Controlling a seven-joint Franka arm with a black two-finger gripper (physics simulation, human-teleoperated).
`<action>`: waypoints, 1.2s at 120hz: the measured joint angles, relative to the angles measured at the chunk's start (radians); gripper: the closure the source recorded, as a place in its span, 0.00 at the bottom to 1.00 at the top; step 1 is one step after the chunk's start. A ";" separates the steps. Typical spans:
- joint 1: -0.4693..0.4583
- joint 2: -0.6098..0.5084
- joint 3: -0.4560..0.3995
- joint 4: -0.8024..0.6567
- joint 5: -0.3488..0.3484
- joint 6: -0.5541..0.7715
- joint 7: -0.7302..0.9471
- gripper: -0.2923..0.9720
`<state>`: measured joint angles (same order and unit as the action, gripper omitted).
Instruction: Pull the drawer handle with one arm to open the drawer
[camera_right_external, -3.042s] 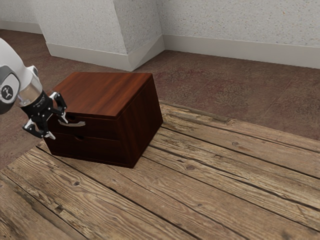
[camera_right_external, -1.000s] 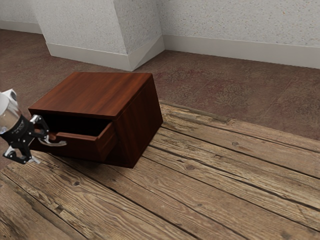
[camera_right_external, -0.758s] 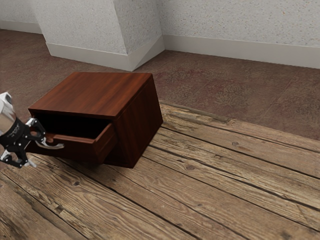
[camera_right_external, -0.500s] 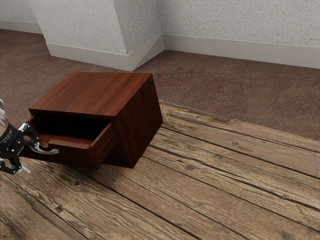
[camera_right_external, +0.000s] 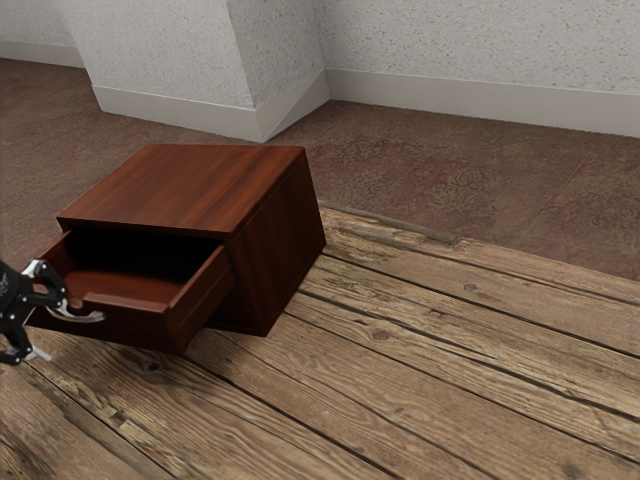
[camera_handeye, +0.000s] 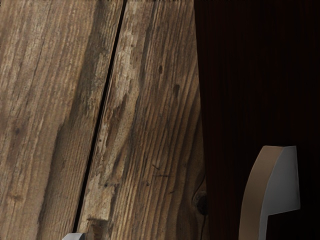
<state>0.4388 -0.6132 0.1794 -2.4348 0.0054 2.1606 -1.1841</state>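
Top drawer (camera_right_external: 140, 295) stands well out from the cabinet (camera_right_external: 200, 190) front, interior exposed. Gripper (camera_right_external: 48, 318) sits at the drawer handle (camera_right_external: 85, 316), on the side away from the cabinet; clamped or merely hooked, cannot tell. Opening looks largely done, perhaps a little travel left.

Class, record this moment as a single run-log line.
gripper: at handle | drawer: open, partly out of cabinet | task: drawer open

Dark wooden drawer (camera_right_external: 135, 290), pulled out, silver handle (camera_right_external: 78, 316)
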 joint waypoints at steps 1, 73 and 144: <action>0.000 -0.001 0.000 0.000 0.000 0.000 0.000 0.49; 0.015 -0.061 -0.006 -0.052 -0.003 0.012 -0.004 0.50; 0.008 -0.135 -0.023 -0.040 -0.002 0.012 -0.001 0.50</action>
<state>0.4470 -0.7483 0.1566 -2.4745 0.0030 2.1723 -1.1853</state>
